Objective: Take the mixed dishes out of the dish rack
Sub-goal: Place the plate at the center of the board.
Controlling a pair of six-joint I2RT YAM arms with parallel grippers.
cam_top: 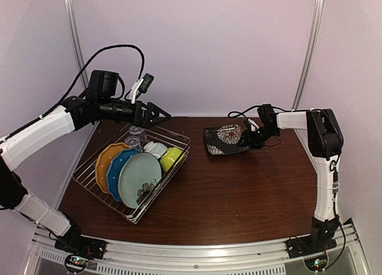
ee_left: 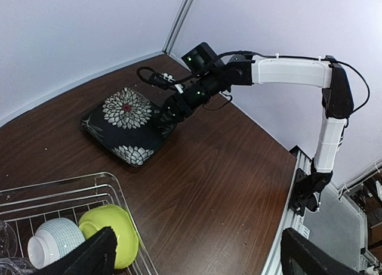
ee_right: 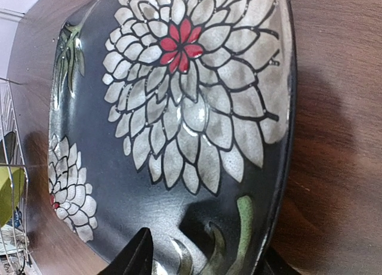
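Kid: Where is the dark square flower plate (cam_top: 224, 141)?
Me: It looks flat on the brown surface (cam_top: 239, 191), outside the silver wire rack (cam_top: 89, 176). My right claw (cam_top: 248, 140) sits at its rim. Pinching or not, I cannot tell.
Kid: How to finish well?
Me: Open wide, back off level, no nudging.

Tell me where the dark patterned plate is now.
In the top view the dark patterned plate sits on the table right of the dish rack, with the right gripper at its right edge.
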